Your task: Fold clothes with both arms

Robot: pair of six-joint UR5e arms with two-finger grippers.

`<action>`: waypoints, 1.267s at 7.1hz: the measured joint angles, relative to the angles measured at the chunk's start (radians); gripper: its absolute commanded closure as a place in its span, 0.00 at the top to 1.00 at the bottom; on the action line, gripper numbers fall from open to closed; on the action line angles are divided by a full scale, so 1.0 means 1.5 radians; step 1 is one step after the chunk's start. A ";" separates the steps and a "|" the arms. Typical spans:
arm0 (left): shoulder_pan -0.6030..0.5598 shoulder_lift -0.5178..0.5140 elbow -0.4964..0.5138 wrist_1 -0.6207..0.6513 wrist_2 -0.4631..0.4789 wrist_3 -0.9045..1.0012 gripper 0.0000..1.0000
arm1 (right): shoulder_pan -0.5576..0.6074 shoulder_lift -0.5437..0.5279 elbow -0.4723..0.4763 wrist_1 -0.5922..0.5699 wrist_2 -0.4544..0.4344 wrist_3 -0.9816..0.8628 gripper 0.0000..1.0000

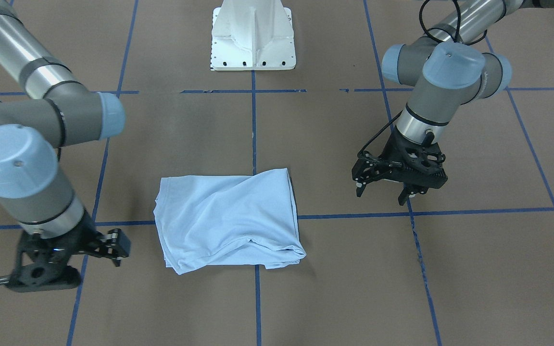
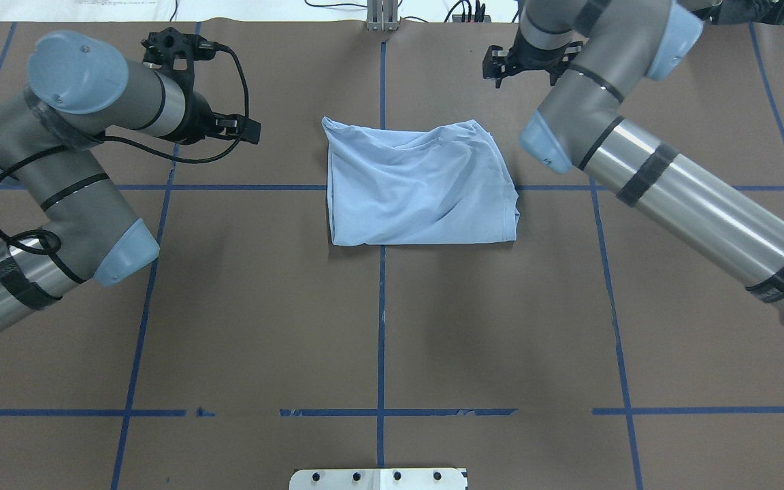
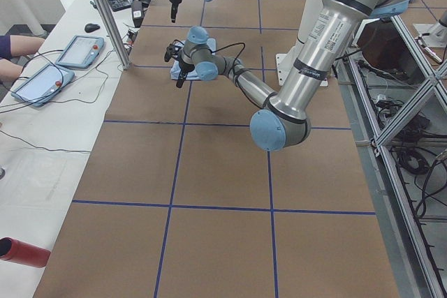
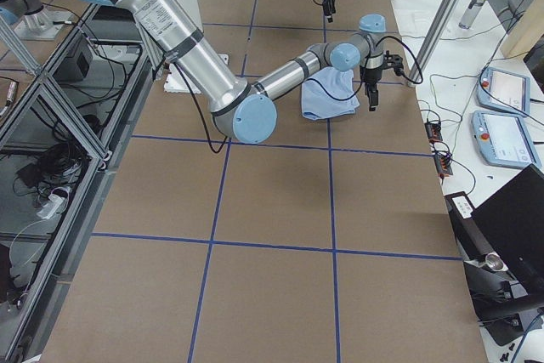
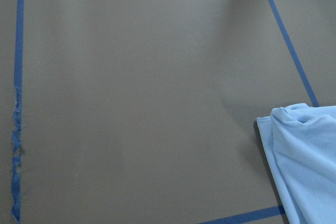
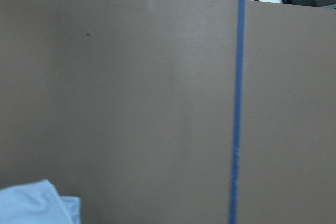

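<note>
**Inspector:** Status of the fold?

**Assessor:** The shirt (image 1: 229,216) lies as a compact, layered rectangle on the table (image 1: 474,269), across a crossing of the blue tape lines (image 1: 354,215). The sleeves and collar are tucked out of sight, and no print shows. The assessor judges the task largely done. The top layer is rumpled and the edge toward the operators' side shows uneven layers, so a smoothing pass or one more fold may remain.

**Inspector:** And the grippers?

**Assessor:** Neither holds cloth. The left gripper (image 1: 383,194) hangs beside the shirt on the robot's left, fingers spread with nothing between them. The right gripper (image 1: 116,247) sits off the opposite side. Its fingers appear parted in the overhead view, though the arm partly hides them.

**Inspector:** Any contact?

**Assessor:** None seen. The shirt lies between the two grippers, and neither touches it.
</note>
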 measured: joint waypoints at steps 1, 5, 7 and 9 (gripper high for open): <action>-0.041 0.017 -0.024 0.048 -0.016 0.084 1.00 | 0.060 -0.055 0.045 -0.030 0.047 -0.107 1.00; -0.284 0.162 -0.064 0.129 -0.149 0.446 1.00 | 0.272 -0.275 0.096 -0.052 0.158 -0.460 1.00; -0.362 0.248 -0.057 0.131 -0.206 0.481 1.00 | 0.301 -0.388 0.124 -0.038 0.161 -0.485 1.00; -0.408 0.309 -0.050 0.132 -0.220 0.492 1.00 | 0.312 -0.494 0.187 -0.035 0.164 -0.487 1.00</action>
